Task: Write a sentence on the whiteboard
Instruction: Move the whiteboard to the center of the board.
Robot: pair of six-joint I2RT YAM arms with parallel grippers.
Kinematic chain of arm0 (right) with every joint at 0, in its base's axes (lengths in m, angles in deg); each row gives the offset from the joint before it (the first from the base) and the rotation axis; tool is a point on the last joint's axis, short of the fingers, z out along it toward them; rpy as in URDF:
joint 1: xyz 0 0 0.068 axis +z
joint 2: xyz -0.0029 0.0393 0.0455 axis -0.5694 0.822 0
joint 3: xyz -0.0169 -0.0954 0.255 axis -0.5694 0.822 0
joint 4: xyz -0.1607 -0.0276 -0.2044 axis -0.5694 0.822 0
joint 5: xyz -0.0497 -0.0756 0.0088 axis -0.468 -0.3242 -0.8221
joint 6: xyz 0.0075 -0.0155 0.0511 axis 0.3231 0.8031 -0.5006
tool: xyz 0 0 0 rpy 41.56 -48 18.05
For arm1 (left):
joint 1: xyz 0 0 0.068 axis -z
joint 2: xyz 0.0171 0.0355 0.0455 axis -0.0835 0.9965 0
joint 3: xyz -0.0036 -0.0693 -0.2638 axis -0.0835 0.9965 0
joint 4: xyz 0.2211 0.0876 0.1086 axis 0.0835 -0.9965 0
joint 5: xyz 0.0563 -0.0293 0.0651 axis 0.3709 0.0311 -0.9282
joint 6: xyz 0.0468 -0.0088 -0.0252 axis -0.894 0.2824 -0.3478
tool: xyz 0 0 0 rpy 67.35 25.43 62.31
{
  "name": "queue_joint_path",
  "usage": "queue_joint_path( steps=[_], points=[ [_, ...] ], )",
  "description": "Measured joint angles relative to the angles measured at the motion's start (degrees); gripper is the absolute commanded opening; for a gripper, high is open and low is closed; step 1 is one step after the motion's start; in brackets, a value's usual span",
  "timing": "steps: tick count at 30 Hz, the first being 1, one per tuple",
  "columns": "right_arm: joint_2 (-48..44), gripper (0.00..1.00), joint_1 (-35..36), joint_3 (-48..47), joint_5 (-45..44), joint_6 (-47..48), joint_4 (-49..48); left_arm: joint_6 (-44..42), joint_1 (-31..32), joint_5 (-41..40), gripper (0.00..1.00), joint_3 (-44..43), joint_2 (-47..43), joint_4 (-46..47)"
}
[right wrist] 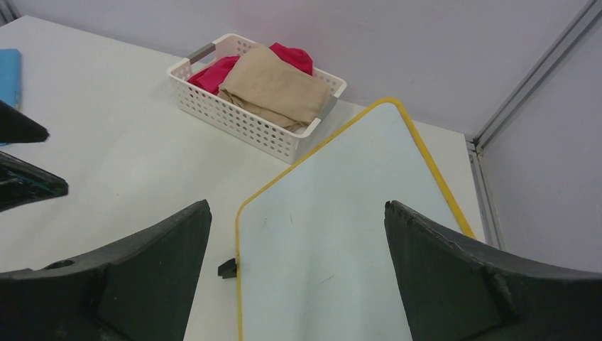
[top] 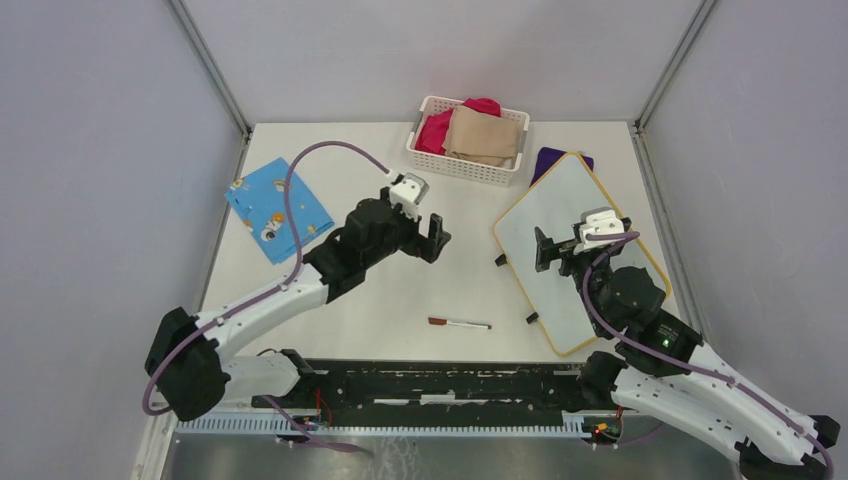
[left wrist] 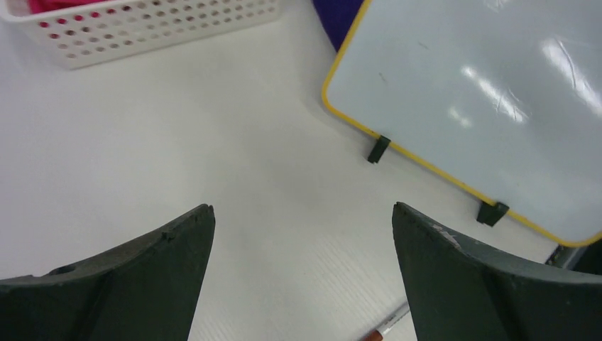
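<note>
Left gripper (top: pixel 436 238): jaws wide apart, nothing between them, over bare table (top: pixel 400 290) mid-surface. 
Right gripper (top: pixel 547 250): jaws equally wide, empty, above the left part of the whiteboard (top: pixel 555 205); not touching the board.

Whiteboard lies flat on the right side of the table, turned diagonally. Its far corner rests on a purple cloth (top: pixel 552 158), just beside the basket (top: pixel 440 160) of folded clothes. The board's right edge runs close to the table's right edge.

Marker (top: pixel 460 323) lies on the table near the front edge, between the arms, apart from both grippers. Open white surface between left gripper and board. Blue cloth (top: pixel 270 205) far left.

Plain lilac walls, metal corner posts.
</note>
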Motion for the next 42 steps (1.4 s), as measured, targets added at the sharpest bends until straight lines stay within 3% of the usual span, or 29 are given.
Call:
queue_joint_path(
  steps=[5,8,17,28,42],
  points=[
    [-1.6,0.98,0.0,0.9,1.6,0.1,0.2,-3.3,0.0,10.4,0.99,-4.4,7.3,-1.8],
    [-2.2,0.98,0.0,1.4,2.9,0.1,0.2,-5.4,0.0,15.4,0.93,-5.7,10.4,-1.2],
    [-3.0,0.98,0.0,1.6,8.9,0.2,0.2,-9.5,0.3,29.8,0.85,-13.2,31.5,2.5],
    [-3.6,0.98,0.0,1.6,17.7,1.3,0.8,-12.8,1.1,33.3,0.81,-22.8,44.5,6.5],
    [-7.7,0.98,0.0,1.5,16.3,4.9,-0.2,-15.6,1.7,32.7,0.76,-27.3,52.9,7.7]
  ],
)
